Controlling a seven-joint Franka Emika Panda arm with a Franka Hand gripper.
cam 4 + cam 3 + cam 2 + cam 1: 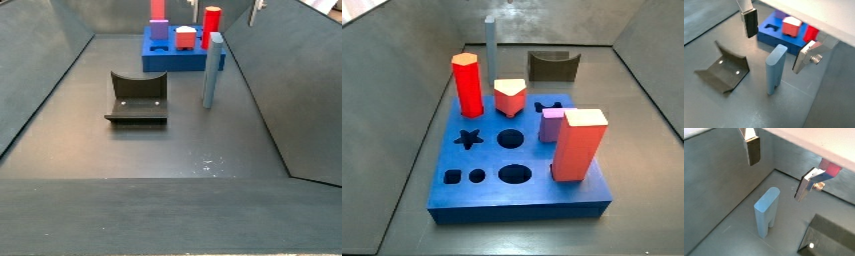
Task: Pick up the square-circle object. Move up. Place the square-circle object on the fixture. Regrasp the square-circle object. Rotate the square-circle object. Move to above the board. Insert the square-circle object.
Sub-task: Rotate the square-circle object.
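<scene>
None of the steps looks done. The claw [777,37] is hovering released, with its fingers [750,23] spread wide above the grey-blue bar [775,68] and touching nothing. That bar is standing upright on the floor beside the fixture [136,98]. Grasping, fixture placement, regrasp, rotation and insertion are all waiting.
</scene>
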